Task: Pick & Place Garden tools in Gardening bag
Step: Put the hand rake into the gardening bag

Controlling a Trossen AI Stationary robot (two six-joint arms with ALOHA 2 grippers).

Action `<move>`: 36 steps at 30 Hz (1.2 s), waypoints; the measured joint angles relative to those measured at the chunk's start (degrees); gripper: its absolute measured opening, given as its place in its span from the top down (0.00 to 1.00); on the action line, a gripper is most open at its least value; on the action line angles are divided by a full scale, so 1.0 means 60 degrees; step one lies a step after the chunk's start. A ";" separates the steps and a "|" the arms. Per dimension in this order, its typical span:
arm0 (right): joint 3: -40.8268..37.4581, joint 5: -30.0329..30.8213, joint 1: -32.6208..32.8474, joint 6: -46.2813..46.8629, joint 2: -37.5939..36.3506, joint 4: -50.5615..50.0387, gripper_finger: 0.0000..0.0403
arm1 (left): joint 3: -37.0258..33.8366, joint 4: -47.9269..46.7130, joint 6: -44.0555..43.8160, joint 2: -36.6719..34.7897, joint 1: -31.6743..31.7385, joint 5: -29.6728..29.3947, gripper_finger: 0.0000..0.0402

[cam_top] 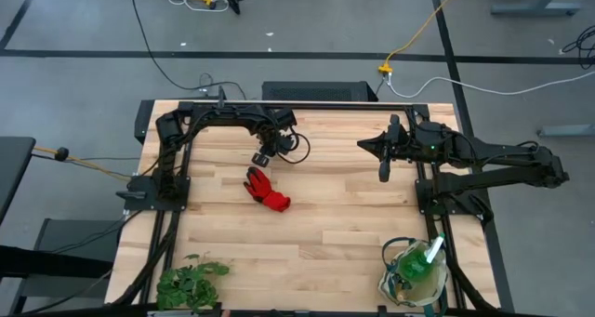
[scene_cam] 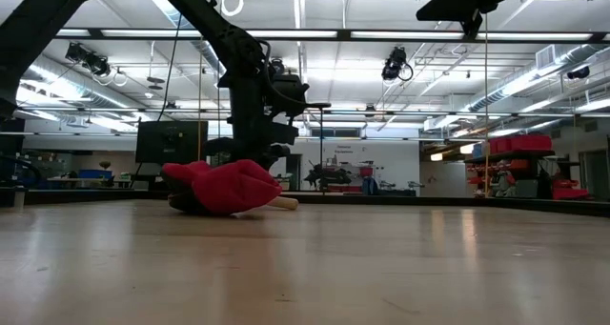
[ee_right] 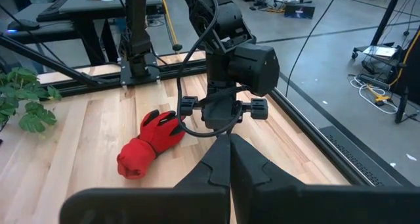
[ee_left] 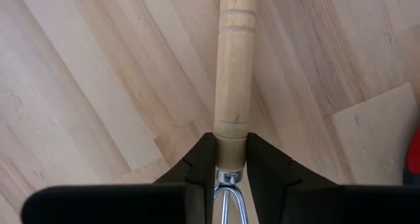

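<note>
Jaws of the left gripper (ee_left: pixel 230 159) close narrowly around the base of a wooden handle (ee_left: pixel 234 73), just where it meets a metal ferrule with prongs branching off, so this reads as the hand rake; the left wrist view shows the two dark fingers (ee_left: pixel 197 168) pressing either side of that neck, with pale counter (ee_left: pixel 79 92) planks beyond. For a sound lift the grip should stay on this neck, square across the handle, and settle fully before rising, since a round handle can twist or slip. From the high view, the left gripper (cam_top: pixel 263 156) hangs over the far middle of the counter (cam_top: pixel 325 233), just beside the red glove (cam_top: pixel 266 191); the gardening bag (cam_top: pixel 414 272) stands at the near right corner, well apart, already holding a green spray bottle (cam_top: pixel 416 261), while a leafy plant bunch (cam_top: pixel 191 280) lies at the near left. The carry must cross the counter diagonally and clear the bag's rim. The low view shows the glove (scene_cam: pixel 224 186) lying flat with a pale wooden tip (scene_cam: pixel 286 204) showing at its edge, so lift straight up to avoid dragging it. In the right wrist view, the right gripper (ee_right: pixel 230 148) waits with its jaws fully shut on nothing, facing the left arm.
</note>
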 joint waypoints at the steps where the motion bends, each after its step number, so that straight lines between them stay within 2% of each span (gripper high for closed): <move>1: 0.0000 0.0002 0.0000 0.0000 0.0000 0.0000 1.00 | 0.0000 0.0000 0.0000 0.0000 0.0000 0.0000 0.83; 36: 0.0000 0.0000 0.0000 -0.0004 0.0000 0.0000 1.00 | 0.0011 -0.0172 -0.0028 -0.0001 -0.0015 -0.0016 0.83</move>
